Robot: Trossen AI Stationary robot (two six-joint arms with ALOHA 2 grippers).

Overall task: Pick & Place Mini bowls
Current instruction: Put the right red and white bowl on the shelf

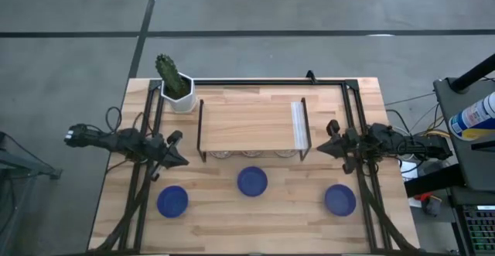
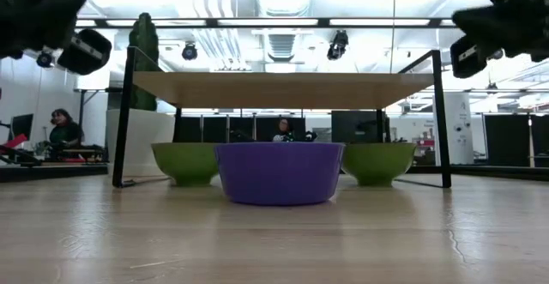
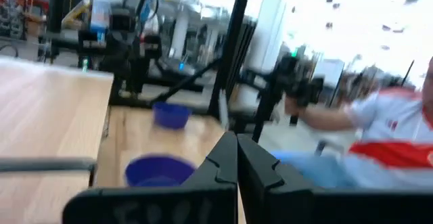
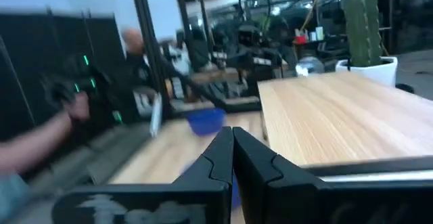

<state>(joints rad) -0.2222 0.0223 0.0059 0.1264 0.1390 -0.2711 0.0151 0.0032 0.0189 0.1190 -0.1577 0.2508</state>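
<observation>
Two grippers, and neither holds anything: my left gripper [image 1: 179, 161] hangs above the bench [image 1: 263, 223] near its left edge with its fingers pressed together, as its wrist view shows them meeting tip to tip, and my right gripper [image 1: 325, 148] mirrors it near the right edge, likewise closed and empty. Just in front of and below my left gripper sits the left blue mini bowl [image 1: 172, 201]; the middle blue mini bowl [image 1: 252, 181] lies in front of the low wooden shelf [image 1: 251, 119], and the right blue mini bowl [image 1: 339, 199] sits in front of my right gripper. All three rest on the open bench, well apart from one another, so I judge the task barely begun, with every blue bowl not yet picked. From the low view two green bowls [image 2: 186, 162] already stand under the shelf behind the middle one, which looks purple there. Where the blue bowls should go I cannot tell. Room is good in the front strip: nothing stands between the bowls, and each has clear space around it for a descent from above. The constraints are the shelf's dark metal legs [image 1: 202, 131] and the black frame rails [image 1: 356, 124] running along both sides, close to my wrists. The cactus in its white pot [image 1: 176, 85] stands at the far left corner, out of my way.
</observation>
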